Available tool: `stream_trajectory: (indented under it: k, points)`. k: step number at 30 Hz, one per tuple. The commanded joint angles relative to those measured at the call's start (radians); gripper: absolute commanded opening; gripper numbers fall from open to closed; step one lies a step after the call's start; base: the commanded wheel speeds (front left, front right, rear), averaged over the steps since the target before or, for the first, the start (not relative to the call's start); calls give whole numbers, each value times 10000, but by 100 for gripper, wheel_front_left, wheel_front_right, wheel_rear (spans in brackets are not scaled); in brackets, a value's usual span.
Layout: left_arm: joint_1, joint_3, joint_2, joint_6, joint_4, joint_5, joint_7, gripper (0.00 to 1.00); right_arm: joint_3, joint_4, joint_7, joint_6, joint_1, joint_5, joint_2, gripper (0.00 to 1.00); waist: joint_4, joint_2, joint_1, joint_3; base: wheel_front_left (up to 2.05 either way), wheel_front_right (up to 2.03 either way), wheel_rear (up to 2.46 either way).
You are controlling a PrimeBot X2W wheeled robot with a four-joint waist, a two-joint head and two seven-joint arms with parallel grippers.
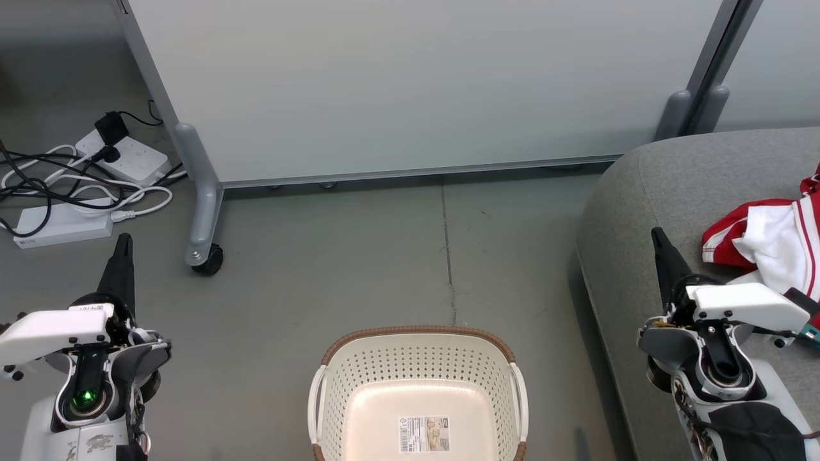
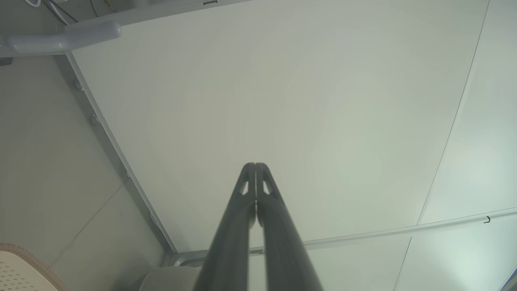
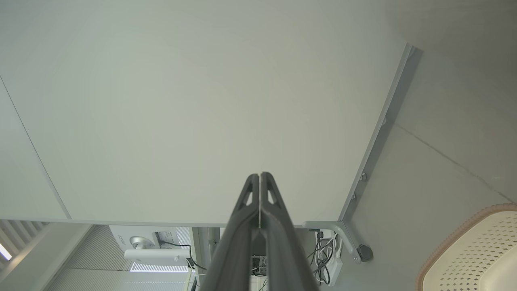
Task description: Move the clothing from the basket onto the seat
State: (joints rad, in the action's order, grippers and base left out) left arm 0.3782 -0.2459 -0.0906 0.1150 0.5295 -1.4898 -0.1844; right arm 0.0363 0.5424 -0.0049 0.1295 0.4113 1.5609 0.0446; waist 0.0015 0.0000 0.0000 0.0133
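Note:
The cream-white basket (image 1: 416, 371) with a brown rim stands on the floor at the bottom centre, nothing in it but its label sticker (image 1: 425, 435). Red and white clothing (image 1: 772, 240) lies on the grey seat (image 1: 647, 186) at the right. My left gripper (image 1: 123, 246) is at the lower left, shut and holding nothing, its fingers (image 2: 255, 169) pressed together in the left wrist view. My right gripper (image 1: 660, 240) is shut and holds nothing too, over the seat's left part beside the clothing; its closed fingertips (image 3: 259, 178) point at the panel. The basket's rim (image 3: 456, 230) shows in the right wrist view, and a corner of the rim (image 2: 28, 252) in the left wrist view.
A large pale rolling partition (image 1: 410, 83) stands behind, with a grey caster leg (image 1: 204, 211) to the left of the basket. Power strips and tangled cables (image 1: 70, 186) lie on the floor at the far left. Bare grey floor (image 1: 384, 256) lies between the partition and the basket.

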Motion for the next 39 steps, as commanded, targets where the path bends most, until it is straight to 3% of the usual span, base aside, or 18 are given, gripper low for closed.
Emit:
stream_trajectory:
  k: [1, 12, 39]
  points:
    - [192, -100, -39, 89, 41, -153, -70, 0, -18, 76, -38, 22, 194, 178, 93, 0, -1, 0, 0, 6, 0, 0, 0]
    - [423, -312, 37, 205, 165, -719, -275, 0, -15, 323, -45, 21, 369, 877, 100, 0, -9, 0, 0, 61, 0, 0, 0]
    - [397, -252, 5, 189, 160, -732, -224, 0, -14, 310, -46, 21, 369, 856, 99, 0, -9, 0, 0, 61, 0, 0, 0]
